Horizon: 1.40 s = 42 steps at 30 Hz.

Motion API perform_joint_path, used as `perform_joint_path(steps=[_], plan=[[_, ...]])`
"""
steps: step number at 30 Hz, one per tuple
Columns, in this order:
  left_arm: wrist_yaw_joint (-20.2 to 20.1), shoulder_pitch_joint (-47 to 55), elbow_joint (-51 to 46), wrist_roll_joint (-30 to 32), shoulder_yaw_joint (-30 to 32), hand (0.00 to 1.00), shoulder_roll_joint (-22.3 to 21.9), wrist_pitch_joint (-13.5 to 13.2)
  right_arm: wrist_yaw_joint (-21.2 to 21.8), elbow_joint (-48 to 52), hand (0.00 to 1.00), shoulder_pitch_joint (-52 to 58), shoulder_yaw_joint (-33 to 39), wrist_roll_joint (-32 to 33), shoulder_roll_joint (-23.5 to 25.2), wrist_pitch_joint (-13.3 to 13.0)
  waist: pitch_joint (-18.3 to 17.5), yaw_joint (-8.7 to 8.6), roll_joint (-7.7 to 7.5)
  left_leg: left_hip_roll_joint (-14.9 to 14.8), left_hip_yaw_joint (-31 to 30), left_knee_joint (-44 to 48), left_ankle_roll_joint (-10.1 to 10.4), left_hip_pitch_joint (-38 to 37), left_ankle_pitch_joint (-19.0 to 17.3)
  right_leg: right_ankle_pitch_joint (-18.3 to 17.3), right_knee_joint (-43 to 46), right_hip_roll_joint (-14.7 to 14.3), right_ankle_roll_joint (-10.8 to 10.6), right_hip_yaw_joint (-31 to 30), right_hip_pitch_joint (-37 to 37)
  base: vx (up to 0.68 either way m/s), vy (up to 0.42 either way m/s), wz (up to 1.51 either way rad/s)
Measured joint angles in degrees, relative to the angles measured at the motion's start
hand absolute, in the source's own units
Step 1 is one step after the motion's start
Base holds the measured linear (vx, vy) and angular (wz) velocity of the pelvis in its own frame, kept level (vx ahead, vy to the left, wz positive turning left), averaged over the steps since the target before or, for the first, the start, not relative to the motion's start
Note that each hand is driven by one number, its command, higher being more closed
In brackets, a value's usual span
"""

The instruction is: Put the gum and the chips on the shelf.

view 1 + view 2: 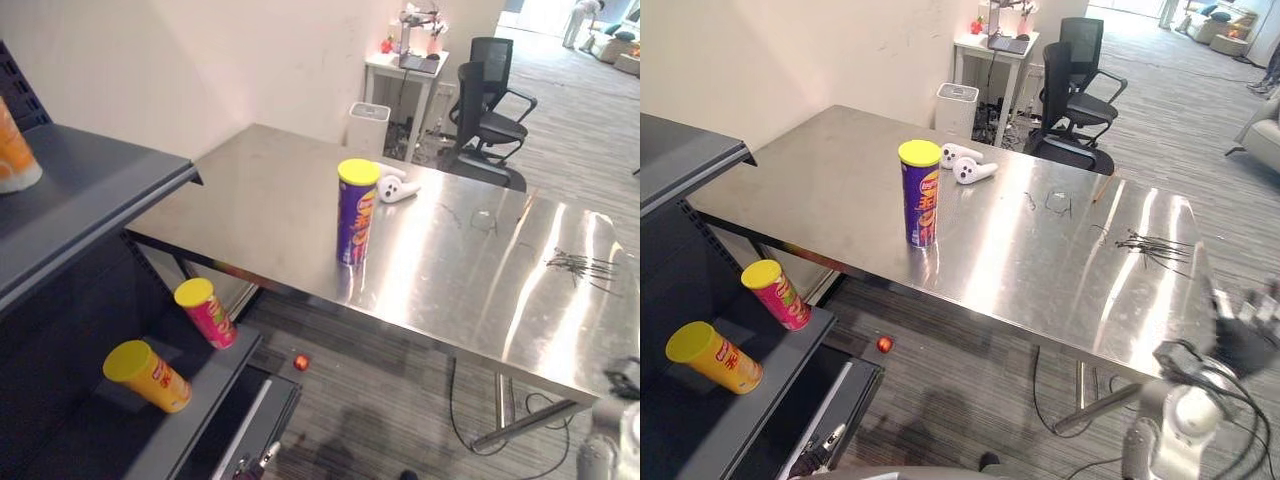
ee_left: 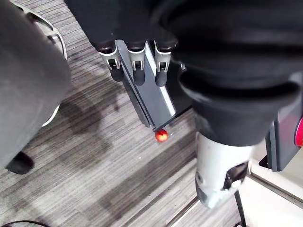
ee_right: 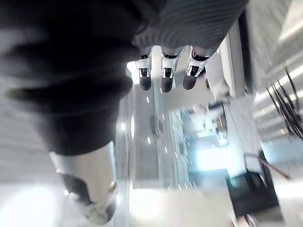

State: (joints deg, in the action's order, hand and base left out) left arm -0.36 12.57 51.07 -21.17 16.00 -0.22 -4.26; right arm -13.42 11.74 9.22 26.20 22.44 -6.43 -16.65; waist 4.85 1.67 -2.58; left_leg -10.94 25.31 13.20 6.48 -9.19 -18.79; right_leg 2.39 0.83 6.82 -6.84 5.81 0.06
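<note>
Nearest to you, the left hand (image 2: 137, 66) hangs over the carpet (image 2: 94, 156) with its fingers straight and side by side, holding nothing. Past them a small red ball (image 2: 161, 136) lies on the floor at the corner of the shelf (image 1: 215, 375). At your lower right, the right hand (image 1: 1243, 340) is raised just off the near edge of the steel table (image 1: 500, 280). Its fingers (image 3: 163, 78) are straight and its thumb stands apart, and it too is empty. On your left, the shelf's low board carries a yellow can (image 1: 150, 375) and a pink can (image 1: 207, 312), both standing upright with their yellow lids on top. An orange thing (image 1: 12, 150) stands on the upper board (image 1: 90, 185). The chips (image 1: 356, 212), a purple can with a yellow lid, stand upright near the middle of the table, well apart from both hands. Just behind the can lie two small white pieces (image 1: 397, 186), close together; you cannot tell what they are. Beyond the table stand a white bin (image 1: 367, 127), a white desk (image 1: 405, 70) and two black office chairs (image 1: 495, 110).
</note>
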Motion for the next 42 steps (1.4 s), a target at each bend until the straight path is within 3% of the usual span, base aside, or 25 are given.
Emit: perform_joint_path(steps=[1,3,6,13,24,42], plan=[[0.0,0.0,-0.1,0.0,0.0,0.0,0.0,0.0,0.5,0.0,0.0,0.0,-0.2,0.0,0.0,0.2,0.0,0.0,0.03,0.1,-0.1,0.0,0.0,0.1,0.0,0.0,0.0,0.1,0.0,0.1,0.0,0.04,0.005,0.27],[0.1,0.1,-0.4,0.1,0.1,0.0,0.0,-0.1,6.9,-0.3,0.0,-0.7,-3.4,0.0,-0.9,1.5,0.1,0.12,-0.08,1.2,-1.5,-0.2,-0.5,0.8,0.6,0.3,-1.0,0.8,-0.5,0.9,0.0,0.04,0.024,0.22],[0.2,0.1,-0.2,0.1,-0.5,0.0,0.4,-0.2,11.6,-2.0,0.0,-2.9,-6.6,0.1,-3.2,2.3,0.1,0.09,0.01,2.2,-2.8,-1.3,-1.0,1.1,1.2,0.5,-1.9,1.4,-0.7,1.5,0.6,0.01,0.005,0.11],[0.2,0.0,0.9,0.1,-3.4,0.0,2.2,-0.5,17.7,-8.4,0.0,-8.8,-12.1,0.1,-7.9,5.3,-0.2,-0.07,0.35,3.6,-7.6,-2.2,-1.4,2.2,2.0,0.8,-3.9,2.3,-1.0,3.9,1.9,0.01,-0.018,0.2],[0.3,0.0,1.1,0.1,-5.7,0.0,4.1,-0.5,17.8,-15.0,0.0,-20.4,-18.4,0.0,-11.9,10.5,-0.2,0.13,0.59,5.5,-13.3,-1.9,-2.5,3.5,2.6,0.9,-4.7,4.2,-1.1,7.1,3.4,-0.01,-0.02,0.18],[0.1,0.2,1.4,0.1,-6.6,0.0,5.1,-0.3,17.7,-21.7,0.0,-29.9,-22.7,-0.1,-13.1,13.0,1.9,0.18,1.11,6.0,-16.6,-1.0,-2.7,5.1,2.8,0.9,-4.5,4.6,-1.1,8.8,3.5,-0.03,-0.035,0.06]])
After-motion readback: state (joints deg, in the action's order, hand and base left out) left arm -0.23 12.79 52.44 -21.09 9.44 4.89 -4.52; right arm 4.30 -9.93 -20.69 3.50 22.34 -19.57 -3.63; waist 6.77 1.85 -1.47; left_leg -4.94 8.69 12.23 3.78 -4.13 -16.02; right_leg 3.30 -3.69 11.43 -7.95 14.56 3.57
